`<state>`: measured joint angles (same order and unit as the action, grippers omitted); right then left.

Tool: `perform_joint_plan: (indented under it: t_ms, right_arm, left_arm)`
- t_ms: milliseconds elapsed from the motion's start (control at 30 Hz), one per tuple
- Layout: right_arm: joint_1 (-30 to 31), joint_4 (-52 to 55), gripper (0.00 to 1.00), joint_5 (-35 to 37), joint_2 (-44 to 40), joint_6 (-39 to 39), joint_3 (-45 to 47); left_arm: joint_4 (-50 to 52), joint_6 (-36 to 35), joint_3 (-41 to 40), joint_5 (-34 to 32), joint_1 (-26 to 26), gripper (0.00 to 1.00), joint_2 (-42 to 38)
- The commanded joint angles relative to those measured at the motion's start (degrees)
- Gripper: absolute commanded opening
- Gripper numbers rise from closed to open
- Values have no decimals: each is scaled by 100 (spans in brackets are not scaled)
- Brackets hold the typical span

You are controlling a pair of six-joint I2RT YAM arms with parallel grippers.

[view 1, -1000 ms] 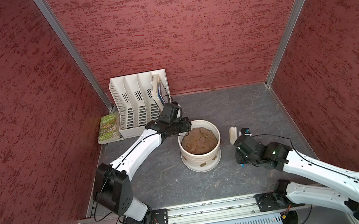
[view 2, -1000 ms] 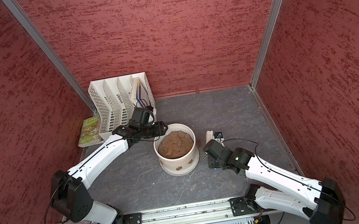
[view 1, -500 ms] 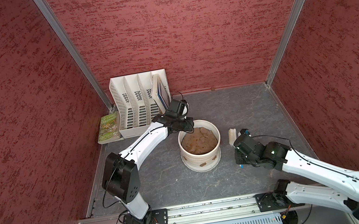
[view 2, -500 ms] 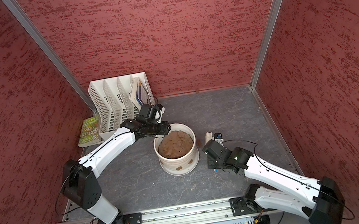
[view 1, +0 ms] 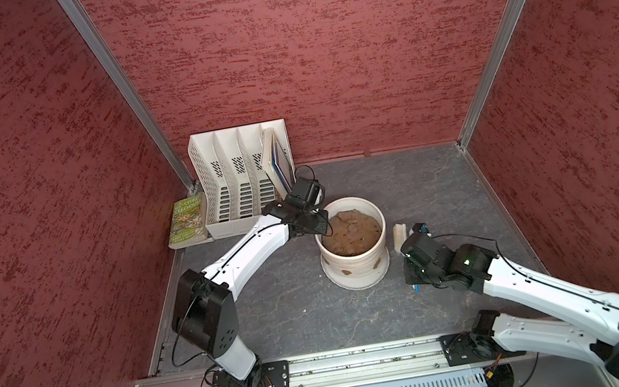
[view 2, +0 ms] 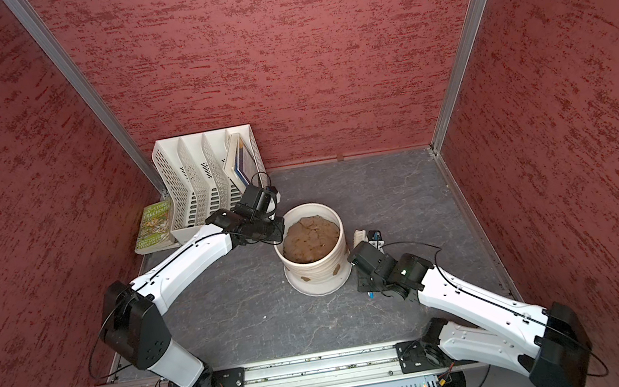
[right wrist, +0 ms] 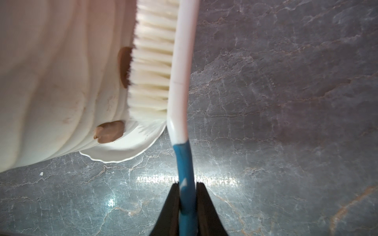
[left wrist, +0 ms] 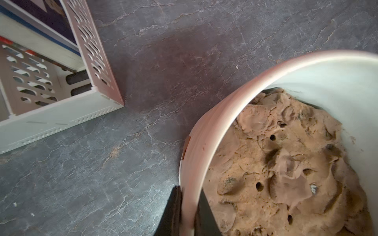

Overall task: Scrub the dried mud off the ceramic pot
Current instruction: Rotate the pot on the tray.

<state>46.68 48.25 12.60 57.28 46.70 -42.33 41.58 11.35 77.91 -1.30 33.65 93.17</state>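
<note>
Ceramic pot (view 1: 359,279) upright on worktop (view 1: 277,317) | dried mud (right wrist: 110,131) low on outer wall | left fingers (left wrist: 173,210) pinching rim | right fingers (right wrist: 170,208) clamping brush (right wrist: 180,61) handle, bristles just short of a mud patch

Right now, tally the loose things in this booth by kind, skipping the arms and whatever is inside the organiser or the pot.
ceramic pot: 1
scrub brush: 1
file organiser: 1
green book lying flat: 1
Total: 4
</note>
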Motion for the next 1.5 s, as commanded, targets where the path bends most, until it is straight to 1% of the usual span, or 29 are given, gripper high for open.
perform_joint_plan:
  t_ms: [0,167,267,300,333,400,467,500,533,600,767,867,967,1067,1133,1233,1467]
  right_arm:
    - [21,-64,0,12,41,-51,-187]
    - [25,-5,0,-92,182,-138,-145]
    - [24,-87,0,-195,164,-156,-31]
    - [23,-147,0,-235,154,-172,15]
    - [33,-219,0,-330,150,-225,51]
    - [65,-332,0,-469,164,-320,112]
    - [172,-371,0,-524,215,-410,124]
    - [242,-357,0,-541,233,-434,123]
    - [302,-339,0,-541,240,-446,136]
    - [406,-351,0,-564,154,-436,194]
    - [438,-382,0,-749,-214,-398,361]
    - [436,-309,0,-770,-250,-310,383]
    - [439,-147,0,-732,-189,-195,330]
    - [438,154,0,-543,-141,-30,186]
    - [438,427,0,-443,-97,65,15]
    - [447,664,0,-446,-94,90,-203]
    - [540,754,0,-587,2,76,-506]
  left_arm:
    - [371,147,-212,172,-73,0,-533]
    - [747,140,-474,24,-78,0,-902]
    - [785,171,-663,1,-78,0,-1122]
    - [718,195,-723,72,-78,2,-1164]
    - [630,236,-781,151,-78,8,-1184]
    - [424,364,-860,313,-87,24,-1150]
    - [242,494,-865,422,-101,32,-1055]
    - [163,527,-853,450,-116,36,-999]
    - [84,553,-837,458,-137,37,-934]
    - [2,585,-771,490,-198,38,-808]
    - [-91,617,-672,661,-245,30,-627]
    - [-70,602,-673,750,-215,19,-623]
    - [-1,605,-663,686,-184,10,-648]
    - [58,652,-639,592,-145,4,-676]
    - [136,767,-585,412,-75,0,-651]
    - [311,1055,-463,67,85,0,-584]
    - [668,2027,-447,-365,441,0,-462]
